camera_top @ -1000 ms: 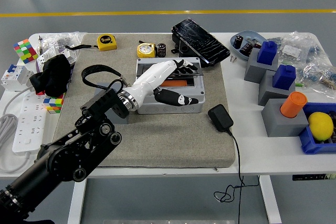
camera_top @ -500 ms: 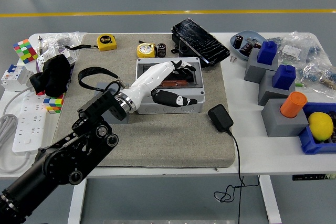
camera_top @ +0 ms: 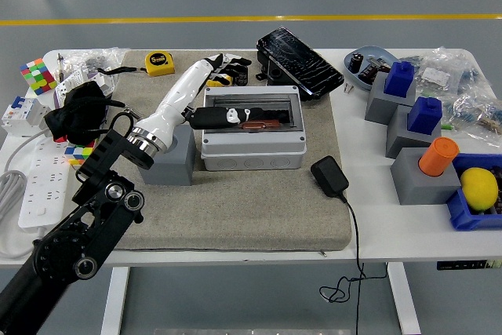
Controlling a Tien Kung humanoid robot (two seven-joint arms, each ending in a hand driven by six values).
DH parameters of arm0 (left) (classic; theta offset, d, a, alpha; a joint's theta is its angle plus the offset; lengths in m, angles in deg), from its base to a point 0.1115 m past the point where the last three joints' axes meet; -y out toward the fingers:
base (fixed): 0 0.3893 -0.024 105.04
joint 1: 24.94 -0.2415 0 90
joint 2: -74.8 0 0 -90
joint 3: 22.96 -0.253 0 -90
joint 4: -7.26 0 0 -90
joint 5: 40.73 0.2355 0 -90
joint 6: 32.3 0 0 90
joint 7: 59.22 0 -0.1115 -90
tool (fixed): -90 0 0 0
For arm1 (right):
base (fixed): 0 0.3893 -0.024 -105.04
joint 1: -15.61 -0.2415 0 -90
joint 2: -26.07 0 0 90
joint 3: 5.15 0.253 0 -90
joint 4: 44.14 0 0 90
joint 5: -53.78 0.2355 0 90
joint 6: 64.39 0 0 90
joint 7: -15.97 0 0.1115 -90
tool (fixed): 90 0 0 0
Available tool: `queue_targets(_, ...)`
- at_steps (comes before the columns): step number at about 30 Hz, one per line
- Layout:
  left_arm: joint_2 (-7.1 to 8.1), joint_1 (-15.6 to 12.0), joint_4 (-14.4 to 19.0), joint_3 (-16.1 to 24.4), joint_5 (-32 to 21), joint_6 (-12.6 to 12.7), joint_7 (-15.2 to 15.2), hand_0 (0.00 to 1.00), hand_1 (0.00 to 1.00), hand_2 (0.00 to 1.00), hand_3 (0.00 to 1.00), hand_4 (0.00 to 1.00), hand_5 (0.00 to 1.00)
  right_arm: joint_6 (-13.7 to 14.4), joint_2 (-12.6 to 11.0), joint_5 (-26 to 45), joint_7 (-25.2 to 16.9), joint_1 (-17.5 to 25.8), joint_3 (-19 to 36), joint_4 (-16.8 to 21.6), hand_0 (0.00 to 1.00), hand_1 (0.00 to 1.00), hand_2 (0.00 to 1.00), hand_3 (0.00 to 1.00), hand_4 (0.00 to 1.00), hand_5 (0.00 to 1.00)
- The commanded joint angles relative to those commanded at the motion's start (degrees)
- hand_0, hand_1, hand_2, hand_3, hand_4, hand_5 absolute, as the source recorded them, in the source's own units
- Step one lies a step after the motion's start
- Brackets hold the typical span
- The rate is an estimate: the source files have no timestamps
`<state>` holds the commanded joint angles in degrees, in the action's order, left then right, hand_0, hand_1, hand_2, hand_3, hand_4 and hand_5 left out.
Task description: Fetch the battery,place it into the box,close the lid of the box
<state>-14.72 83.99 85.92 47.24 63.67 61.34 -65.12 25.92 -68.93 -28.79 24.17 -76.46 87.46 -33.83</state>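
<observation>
The grey box [camera_top: 251, 147] sits mid-mat, and its dark see-through lid [camera_top: 271, 111] appears to lie down over it, with something reddish showing beneath. The small black battery [camera_top: 244, 74] stands just behind the box beside a yellow tape measure [camera_top: 222, 79], both partly hidden by fingers. My left hand [camera_top: 226, 88], white with black fingertips, reaches in from the lower left. Its fingers [camera_top: 229, 61] are spread over the tape measure and battery, and its thumb [camera_top: 223, 116] lies along the lid's left part. I see nothing gripped.
A grey block [camera_top: 176, 161] stands against the box's left side. A black glossy slab [camera_top: 300, 60] lies behind the box and a charger [camera_top: 329, 176] with cable in front right. Grey-and-blue blocks [camera_top: 396, 92], a bowl [camera_top: 369, 64] and a blue bin [camera_top: 474, 205] fill the right.
My left hand lifted off the box front and swung back and left to the tape measure and battery. The lid window, covered before by the hand, now shows.
</observation>
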Motion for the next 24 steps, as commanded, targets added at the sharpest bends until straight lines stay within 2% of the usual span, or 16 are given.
queue_targets(6,-0.47,-2.5,0.4,6.3,-0.8,1.1,-1.4,0.562,0.708,0.719,0.749,0.998,0.363,0.0,-0.1,0.1,0.0,-0.1,0.0,0.0,0.641,0.64,0.668,0.562,0.972,0.523)
queue_targets(14,-0.26,-5.0,1.0,11.0,-2.1,1.6,-2.8,0.573,0.708,0.719,0.746,0.998,0.366,0.0,-0.3,0.0,0.0,-0.7,-0.2,0.0,0.641,0.64,0.668,0.563,0.974,0.523)
queue_targets(24,-0.22,-7.7,1.2,19.1,-2.6,2.7,-4.5,0.571,0.707,0.719,0.742,0.998,0.363,-0.1,-0.6,-0.4,0.1,-1.2,-0.3,0.0,0.641,0.64,0.668,0.564,0.975,0.524)
